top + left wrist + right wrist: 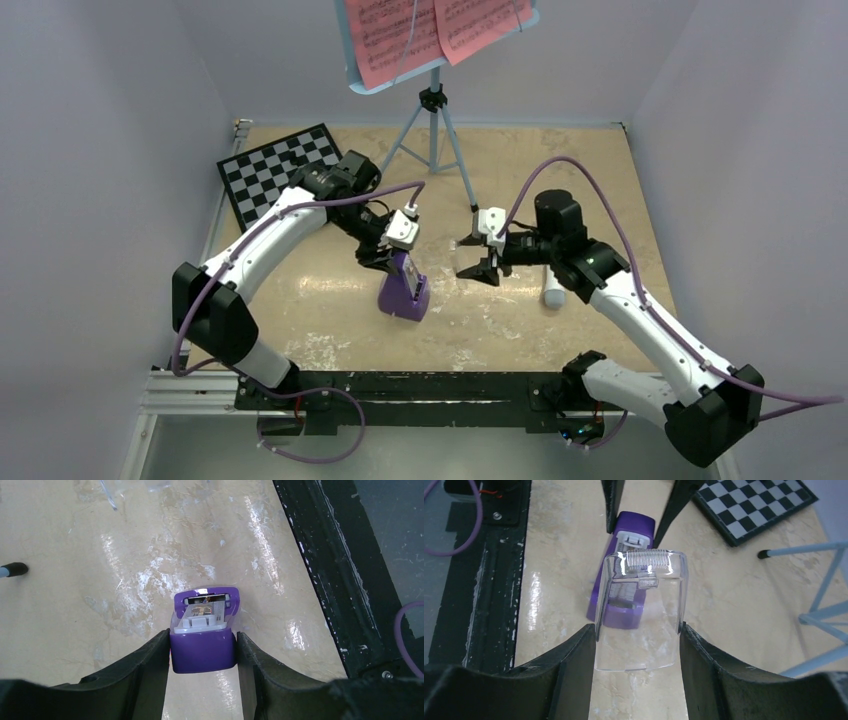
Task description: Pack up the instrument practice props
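The purple metronome wedge (404, 289) stands on the table at centre. My left gripper (392, 262) is shut on its top, as the left wrist view shows (203, 650). My right gripper (482, 262) is shut on the clear cover (640, 611) and holds it off the table just right of the wedge (624, 580). The white recorder tube (553, 290) lies on the table behind my right arm. The light-blue music stand (436, 125) with pink pages (430, 30) stands at the back centre.
A black-and-white chessboard (275, 170) lies at the back left, also in the right wrist view (756, 507). A black rail (400, 390) runs along the near table edge. Tripod legs (824, 595) stand close to my right gripper.
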`<move>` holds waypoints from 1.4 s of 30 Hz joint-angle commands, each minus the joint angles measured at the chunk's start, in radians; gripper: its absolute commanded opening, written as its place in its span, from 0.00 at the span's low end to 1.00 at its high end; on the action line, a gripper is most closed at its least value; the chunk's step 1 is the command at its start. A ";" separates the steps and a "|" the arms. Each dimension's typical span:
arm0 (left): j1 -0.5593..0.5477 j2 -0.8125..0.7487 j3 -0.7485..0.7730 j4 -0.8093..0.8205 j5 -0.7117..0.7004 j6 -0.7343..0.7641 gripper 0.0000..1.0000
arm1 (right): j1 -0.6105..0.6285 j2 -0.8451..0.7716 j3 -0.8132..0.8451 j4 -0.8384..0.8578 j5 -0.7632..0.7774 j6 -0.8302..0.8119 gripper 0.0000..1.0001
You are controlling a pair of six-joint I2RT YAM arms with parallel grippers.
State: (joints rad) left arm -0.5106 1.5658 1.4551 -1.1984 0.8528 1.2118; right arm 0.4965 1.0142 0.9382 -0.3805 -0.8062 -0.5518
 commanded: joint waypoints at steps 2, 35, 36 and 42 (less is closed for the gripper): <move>-0.005 -0.089 -0.067 0.009 0.091 0.147 0.00 | 0.071 0.006 -0.086 0.184 -0.039 -0.091 0.00; 0.006 -0.056 -0.206 0.211 0.144 -0.055 0.06 | 0.298 0.114 -0.307 0.811 0.244 0.236 0.00; 0.006 -0.056 -0.211 0.231 0.150 -0.074 0.03 | 0.307 0.120 -0.302 0.820 0.265 0.250 0.00; 0.007 -0.087 -0.265 0.305 0.166 -0.095 0.00 | 0.313 0.164 -0.328 0.912 0.318 0.240 0.00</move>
State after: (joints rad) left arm -0.5030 1.4982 1.2373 -0.9527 0.9920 1.1393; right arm 0.8070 1.1511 0.6292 0.3645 -0.5659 -0.3168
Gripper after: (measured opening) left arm 0.570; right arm 0.572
